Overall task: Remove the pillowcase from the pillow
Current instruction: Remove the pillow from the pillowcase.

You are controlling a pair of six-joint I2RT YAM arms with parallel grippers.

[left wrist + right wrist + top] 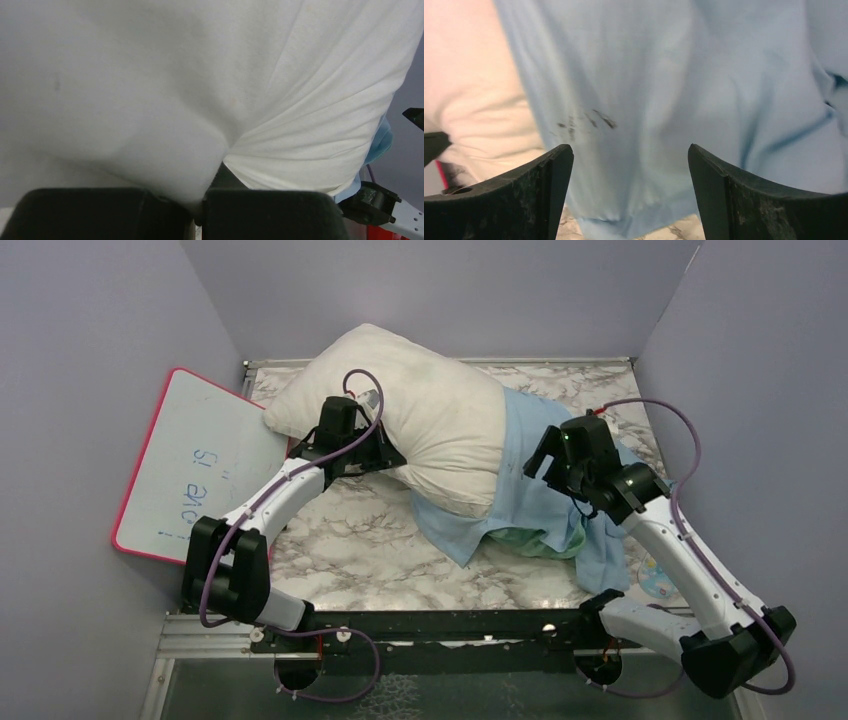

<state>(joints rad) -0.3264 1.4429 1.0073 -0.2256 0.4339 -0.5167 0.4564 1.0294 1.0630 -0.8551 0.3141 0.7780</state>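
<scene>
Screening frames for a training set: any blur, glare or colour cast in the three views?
Top external: sharp, evenly lit, soft shadow under the pillow, no glare. Left wrist: pillow fills the frame, left side grey and blurred, right-hand creases crisper. Right wrist: pillowcase slightly soft, pillow at the left washed out with a pinkish cast, right claw in focus.

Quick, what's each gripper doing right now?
Left gripper: closed, pinching the pillow's cream fabric.
Right gripper: open, holding nothing, facing the pillowcase.

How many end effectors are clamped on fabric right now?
1. The left end effector is pinched shut on the pillow, at its near edge; the right end effector hangs open over the pillowcase.
</scene>
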